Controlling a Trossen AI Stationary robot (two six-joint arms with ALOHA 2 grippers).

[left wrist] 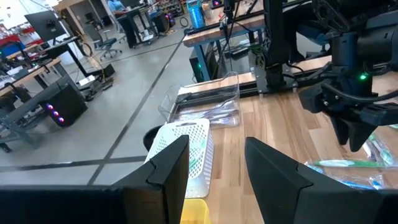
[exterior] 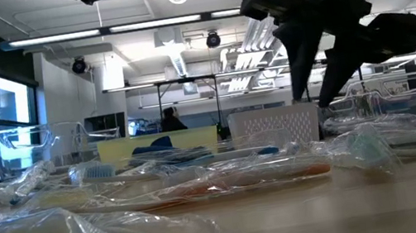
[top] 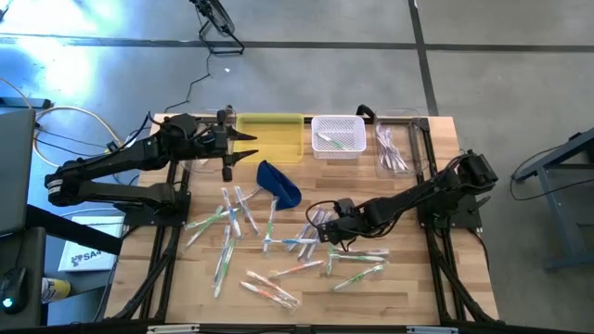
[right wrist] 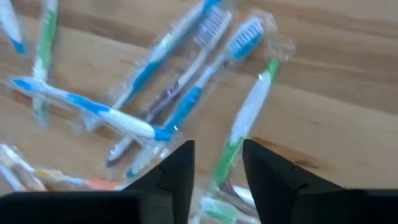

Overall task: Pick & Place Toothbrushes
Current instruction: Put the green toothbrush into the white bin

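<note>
Overhead view of a wooden table [top: 418,278] with four containers in a row along its 12 o'clock edge. From 9 toward 3 o'clock these were: a clear bin [top: 190,162], largely covered by the left arm, contents not discernible; a yellow tray [top: 278,137], in which nothing could be made out; a white perforated basket [top: 338,137] holding a single wrapped toothbrush with green accents; and a clear tray [top: 397,139] holding several pale, thin wrapped items. The wrist view of the left arm confirmed the white basket [left wrist: 186,155] and the clear tray [left wrist: 208,106] lying side by side.

A dark blue pouch [top: 278,182] lay just at 6 o'clock of the yellow tray. The loose toothbrushes [top: 278,246], each in clear wrap, were scattered over the table's centre and its 6 o'clock half.

The left gripper [top: 243,147] hung over the edge of the yellow tray nearest 9 o'clock, its fingers [left wrist: 171,165] parted by a moderate gap and holding nothing. The right gripper [top: 320,227] was low over a cluster of brushes at the table's centre; its fingers [right wrist: 180,165] stood narrowly apart, straddling the handle end of a green-and-white toothbrush [right wrist: 245,121] lying on the wood. Whether they touched it could not be told. Blue-and-white brushes [right wrist: 180,81] lay just beside it.
</note>
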